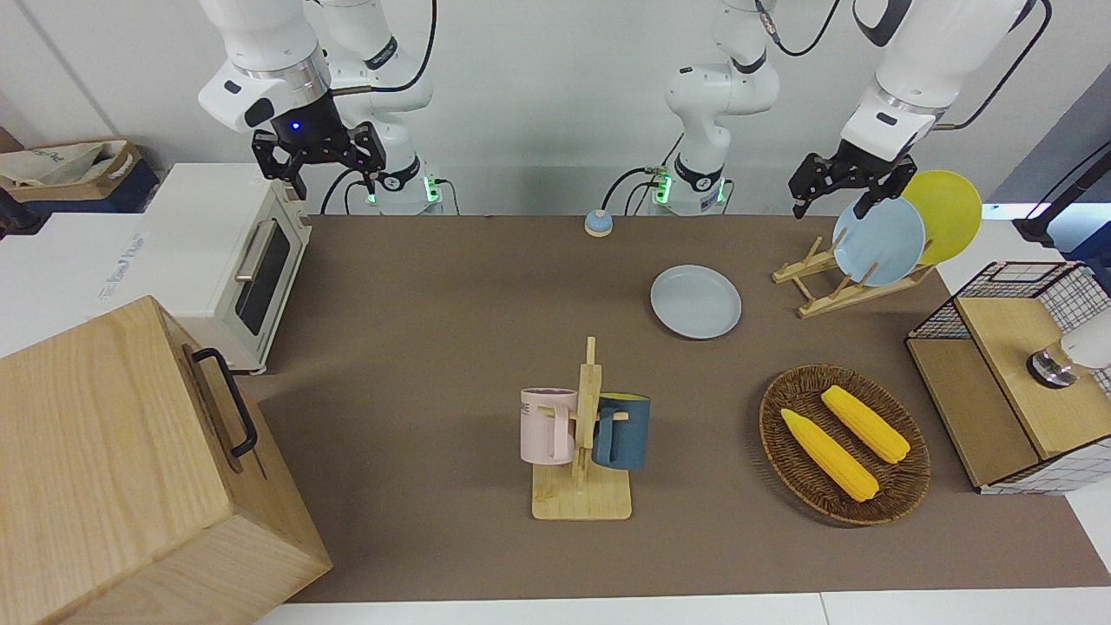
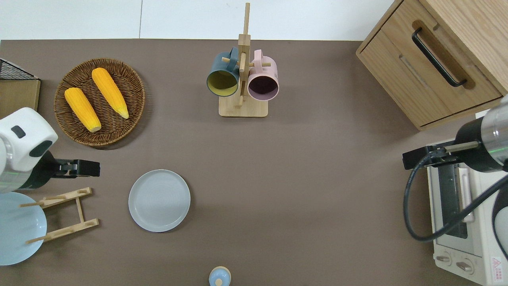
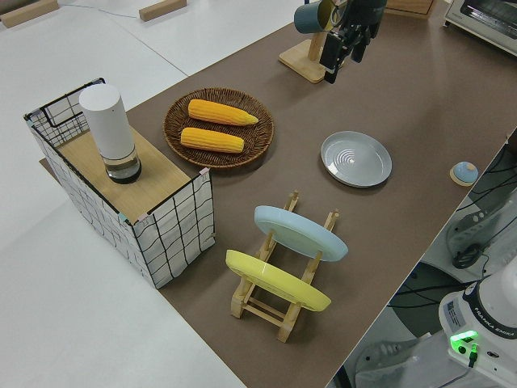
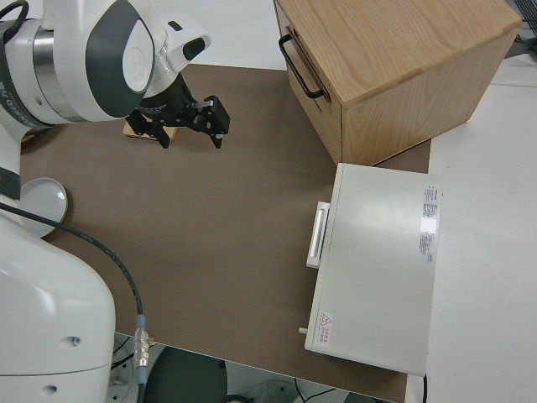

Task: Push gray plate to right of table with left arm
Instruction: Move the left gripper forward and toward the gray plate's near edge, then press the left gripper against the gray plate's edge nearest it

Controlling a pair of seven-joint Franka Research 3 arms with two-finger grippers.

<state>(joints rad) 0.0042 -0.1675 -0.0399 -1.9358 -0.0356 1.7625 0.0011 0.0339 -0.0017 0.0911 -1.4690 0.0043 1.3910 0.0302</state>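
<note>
You are hovering the left hand (image 1: 840, 184), fingers spread and empty, near the table's (image 2: 301, 167) left-arm edge; the gray plate (image 2: 159, 200) is lying untouched, the push not begun.

A plain white wall (image 1: 538, 104) is seen rising at the robots' edge of the tabletop (image 1: 434, 347). The dark brown tabletop is bordered by white surfaces, and a cardboard box (image 1: 74, 169) is set near the wall.

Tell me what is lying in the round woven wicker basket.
Two yellow corn cobs lie side by side in the round brown wicker basket, on its woven bottom. Whatever might be under the cobs is covered.
</note>
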